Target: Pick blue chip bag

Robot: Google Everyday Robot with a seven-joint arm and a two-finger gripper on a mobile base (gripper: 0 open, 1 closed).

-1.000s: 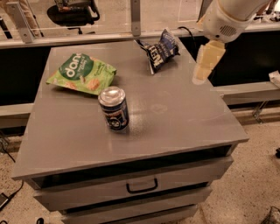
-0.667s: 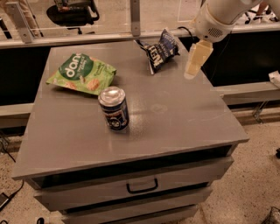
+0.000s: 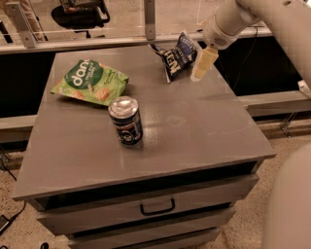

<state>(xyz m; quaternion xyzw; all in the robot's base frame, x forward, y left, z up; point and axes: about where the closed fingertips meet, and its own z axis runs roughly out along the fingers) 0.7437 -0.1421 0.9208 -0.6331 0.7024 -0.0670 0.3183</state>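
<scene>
The blue bag (image 3: 179,57) lies at the far right of the surface (image 3: 204,131), close to the back edge. It is crumpled and propped partly up, with its lettered face toward me. The hand (image 3: 204,64) hangs just beside the bag's right edge, a little above the surface; I cannot tell whether they touch. The hand is wide open, though it reads as one pale shape. It holds nothing that I can see.

The arm (image 3: 243,14) reaches in from the upper right. I judge this suits an approach from the bag's free side, away from the other items. The pick is not yet made.

The green bag (image 3: 90,80) lies flat at far left, well apart. The can (image 3: 125,120) stands upright toward the front, left of centre, out of the arm's line.

The surface is a grey cabinet top with a drawer (image 3: 155,206) below. Behind it runs a rail (image 3: 97,43) with glass, and speckled floor (image 3: 285,140) shows at right.
</scene>
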